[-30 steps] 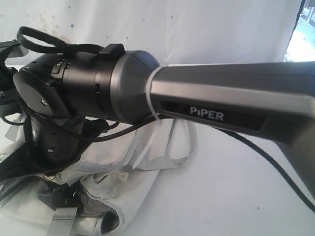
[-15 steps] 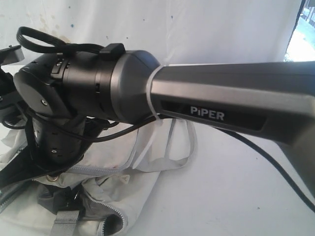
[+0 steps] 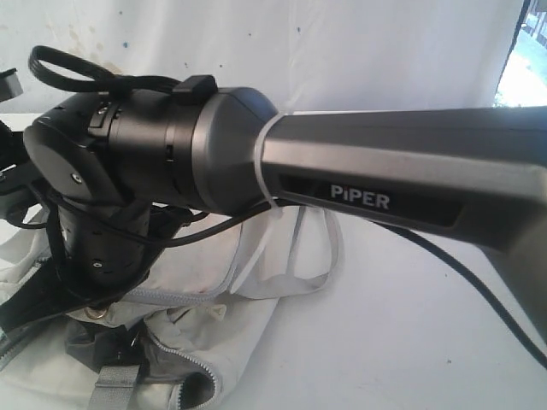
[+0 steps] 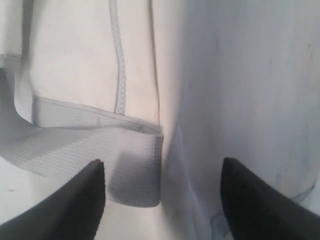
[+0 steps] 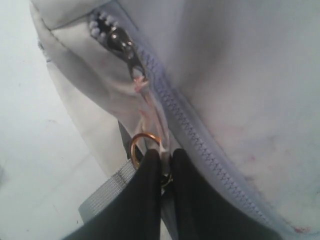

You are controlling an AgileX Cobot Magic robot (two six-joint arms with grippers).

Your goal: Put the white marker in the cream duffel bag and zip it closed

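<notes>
- At 7 o'clock in the exterior view, the cream duffel bag (image 3: 201, 269) lies slumped on the white surface. The right arm (image 3: 385, 179) crosses from 3 o'clock and masks part of it.
- White marker: not visible in any view. Whether it is already inside the bag cannot be told.
- Right gripper (image 5: 165, 156): fingers pressed together, clamped on the pale pull tab (image 5: 147, 112) where it meets the brass ring (image 5: 141, 142). The tab leads back to the zip slider (image 5: 119, 42).
- Left gripper (image 4: 162, 161): fingers well apart, holding nothing, poised over the grey webbing strap (image 4: 90, 145) and the cream panel beside it.
- Handling, judged: the bag is soft, light and limp. It will bunch and travel with the slider unless it is anchored.
- Best hold for zipping: the tab and ring, as now. The tab is thin and may slip or twist under a hard pull.
- Best anchor: the stitched webbing strap, which is firmer than the loose cloth around it.
- Zip teeth (image 5: 190, 130): they run along a curved seam, so the pull should follow that line to avoid snagging.
</notes>
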